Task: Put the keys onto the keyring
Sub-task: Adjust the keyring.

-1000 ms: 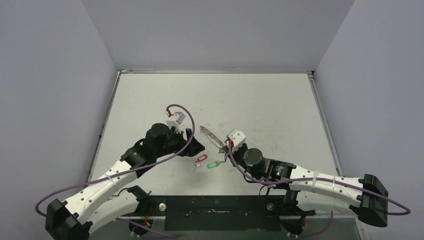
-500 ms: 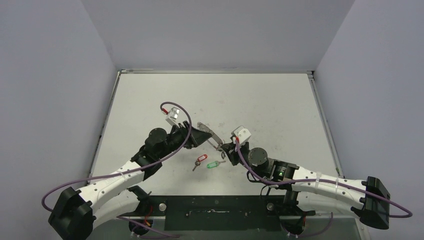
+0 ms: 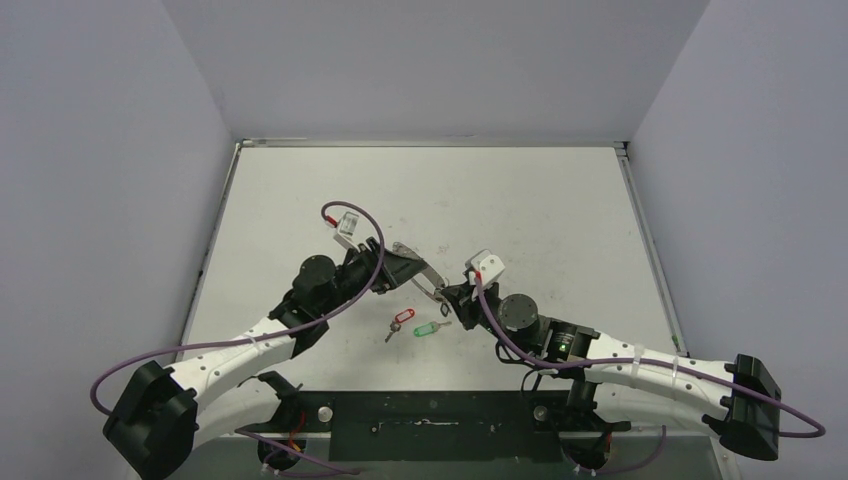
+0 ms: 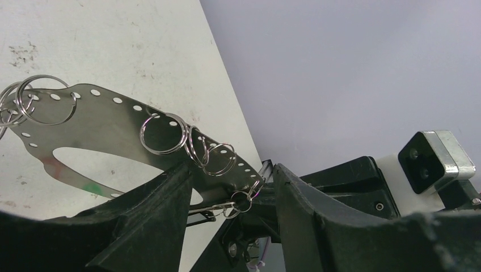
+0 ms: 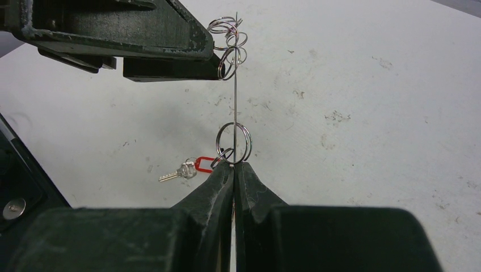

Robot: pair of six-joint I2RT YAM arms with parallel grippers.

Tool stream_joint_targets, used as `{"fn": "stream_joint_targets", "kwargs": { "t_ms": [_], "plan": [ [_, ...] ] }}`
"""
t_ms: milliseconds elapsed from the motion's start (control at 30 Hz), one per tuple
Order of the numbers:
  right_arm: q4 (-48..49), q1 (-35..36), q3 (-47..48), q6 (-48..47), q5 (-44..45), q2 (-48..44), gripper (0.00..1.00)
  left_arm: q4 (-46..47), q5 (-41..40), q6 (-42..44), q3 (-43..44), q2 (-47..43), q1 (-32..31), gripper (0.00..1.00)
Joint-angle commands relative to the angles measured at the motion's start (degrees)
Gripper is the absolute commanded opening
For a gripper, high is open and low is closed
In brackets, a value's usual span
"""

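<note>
Now | right tool [image 5: 233, 168] clamps keyring [image 4: 113, 122] | left tool [image 4: 232, 171] straddles it, grip unclear | red key [image 5: 190, 169] partly hidden

In the left wrist view the keyring [image 4: 113, 122] is cut off by the frame edge at 9 o'clock. Its 4 o'clock end runs behind the left gripper [image 4: 230, 184], so I cannot confirm whether those fingers bear on it. In the right wrist view the keyring shows edge-on as a bare line, the right gripper [image 5: 233, 170] covers its 6 o'clock end and part of the red-tagged key [image 5: 184, 169], and the green-tagged key [image 3: 427, 327] is out of sight there.
</note>
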Motion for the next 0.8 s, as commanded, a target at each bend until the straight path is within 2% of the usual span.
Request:
{"fn": "stream_joint_targets", "kwargs": {
  "t_ms": [0,333,633,767],
  "plan": [
    [5.37,-0.35,0.74,0.74,-0.68,-1.63,0.00,4.31,-0.26,-0.98,-0.44,0.93,0.36,0.51],
    [5.37,-0.42,0.81,0.78,-1.19,-2.10,0.00,13.46,0.01,-2.80,-2.20,3.83,0.61,0.32],
    [5.63,-0.56,1.00,0.78,-1.74,-1.43,0.00,14.43,-2.13,-2.36,-4.02,0.85,1.14,0.21],
    [5.63,-0.56,1.00,0.82,-1.83,-1.32,0.00,15.53,-1.91,-2.39,-4.14,0.79,1.32,0.12]
  ]
}}
